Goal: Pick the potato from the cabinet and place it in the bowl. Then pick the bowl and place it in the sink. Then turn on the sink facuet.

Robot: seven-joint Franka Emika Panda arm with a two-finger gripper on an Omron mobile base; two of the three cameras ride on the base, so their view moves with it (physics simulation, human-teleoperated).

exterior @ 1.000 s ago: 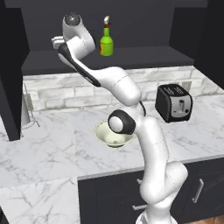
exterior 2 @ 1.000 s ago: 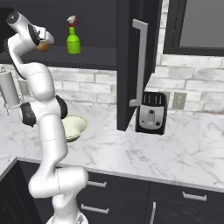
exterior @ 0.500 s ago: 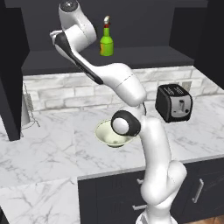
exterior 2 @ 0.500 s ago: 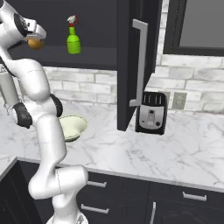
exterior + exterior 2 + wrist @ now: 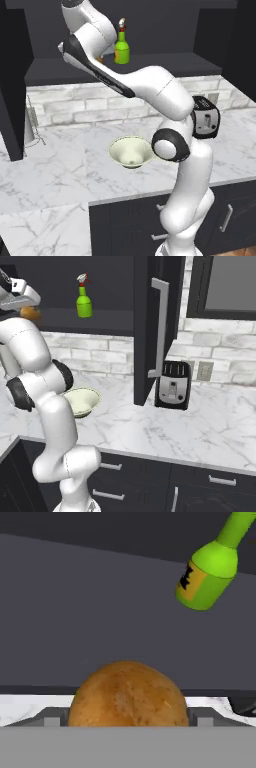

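Note:
The potato [image 5: 128,694] is an orange-brown lump held between the two dark fingertips [image 5: 199,721], and it overlaps the front edge of the shelf. My gripper [image 5: 126,719] is shut on it. In the right base view the gripper [image 5: 29,309] is high at the left of the cabinet [image 5: 110,323], with the potato [image 5: 31,312] at its tip. A sliver of the potato [image 5: 100,59] peeks from behind the arm in the left base view. The pale bowl [image 5: 131,152] [image 5: 82,401] stands upright on the marble counter below the cabinet. The sink and its faucet are out of view.
A green bottle [image 5: 121,47] [image 5: 84,303] [image 5: 207,577] stands on the shelf to the right of the potato. The open cabinet door [image 5: 150,331] juts out over the counter. A black toaster [image 5: 206,117] [image 5: 172,385] sits against the brick wall.
The arm's elbow has swung, and the hand has shifted a little left and lower in the right base view, carrying the potato with it. The bottle and the bowl have stayed put.

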